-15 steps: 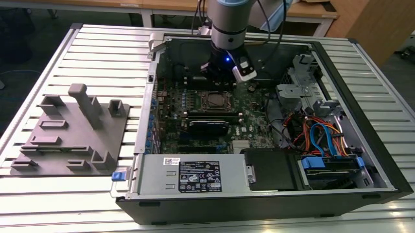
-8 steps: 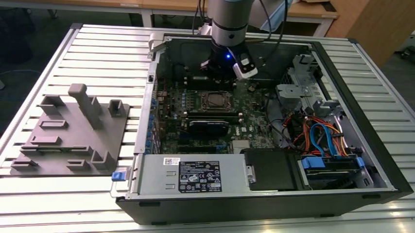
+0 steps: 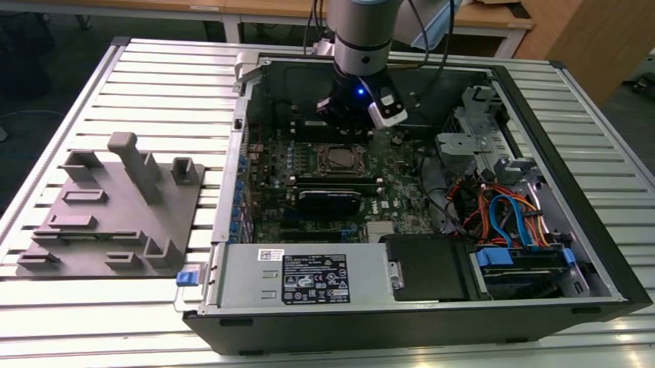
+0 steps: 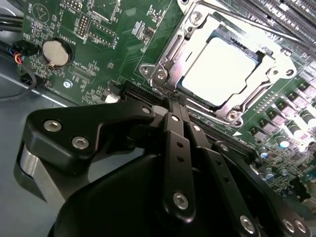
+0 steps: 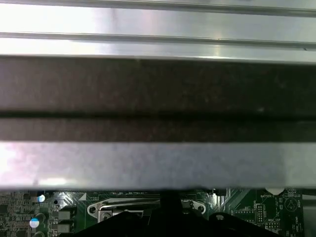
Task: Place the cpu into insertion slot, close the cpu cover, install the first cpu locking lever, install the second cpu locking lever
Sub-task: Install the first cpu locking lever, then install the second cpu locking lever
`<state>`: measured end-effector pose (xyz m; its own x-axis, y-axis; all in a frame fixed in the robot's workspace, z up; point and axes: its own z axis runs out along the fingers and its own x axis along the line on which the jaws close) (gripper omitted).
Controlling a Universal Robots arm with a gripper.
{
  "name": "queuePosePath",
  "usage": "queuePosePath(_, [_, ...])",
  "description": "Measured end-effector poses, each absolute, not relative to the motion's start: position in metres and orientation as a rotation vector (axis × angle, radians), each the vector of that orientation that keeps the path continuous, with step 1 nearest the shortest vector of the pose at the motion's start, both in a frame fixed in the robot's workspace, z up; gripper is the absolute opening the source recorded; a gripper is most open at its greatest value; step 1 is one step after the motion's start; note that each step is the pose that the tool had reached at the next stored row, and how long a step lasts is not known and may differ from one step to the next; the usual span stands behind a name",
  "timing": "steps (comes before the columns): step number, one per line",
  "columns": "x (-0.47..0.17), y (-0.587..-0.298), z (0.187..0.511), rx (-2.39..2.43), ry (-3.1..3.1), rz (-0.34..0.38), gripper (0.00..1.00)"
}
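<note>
The cpu (image 4: 219, 69) already sits in the insertion slot (image 3: 337, 159) with the cpu cover (image 4: 168, 54) folded down around it, so its bright top shows through the frame's window. The gripper (image 4: 176, 101), fingers pressed together and holding nothing, noses right up to the cover's near edge, which I take to be work on a locking lever rather than the chip.
</note>
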<state>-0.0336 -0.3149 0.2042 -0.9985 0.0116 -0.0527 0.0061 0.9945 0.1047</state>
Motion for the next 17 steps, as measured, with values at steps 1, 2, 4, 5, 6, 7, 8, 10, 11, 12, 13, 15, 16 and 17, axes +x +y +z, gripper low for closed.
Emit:
queuePosePath(1, [-0.0337, -0.3149, 0.2042, 0.014, 3.084, 0.161, 0.10])
queuePosePath(2, [-0.0336, -0.3151, 0.2042, 0.014, 3.084, 0.161, 0.10])
queuePosePath(4, [-0.0336, -0.3153, 0.2042, 0.014, 3.084, 0.161, 0.10])
queuePosePath(5, [-0.0337, -0.3154, 0.2042, 0.014, 3.084, 0.162, 0.10])
queuePosePath(6, [-0.0337, -0.3157, 0.2043, 0.013, 3.084, 0.161, 0.10])
queuePosePath(7, [-0.0336, -0.3160, 0.2043, 0.013, 3.084, 0.161, 0.10])
queuePosePath(8, [-0.0336, -0.3165, 0.2042, 0.013, 3.084, 0.161, 0.10])
queuePosePath(10, [-0.0336, -0.3178, 0.2042, 0.013, 3.084, 0.161, 0.10])
queuePosePath(11, [-0.0336, -0.3186, 0.2042, 0.013, 3.084, 0.161, 0.10])
queuePosePath(12, [-0.0336, -0.3194, 0.2042, 0.014, 3.084, 0.161, 0.10])
queuePosePath(13, [-0.0337, -0.3200, 0.2042, 0.014, 3.084, 0.162, 0.10])
queuePosePath(15, [-0.0337, -0.3203, 0.2044, 0.014, 3.084, 0.161, 0.10])
queuePosePath(16, [-0.0337, -0.3204, 0.2050, 0.014, 3.084, 0.161, 0.10])
queuePosePath(17, [-0.0336, -0.3204, 0.2058, 0.014, 3.084, 0.161, 0.10])
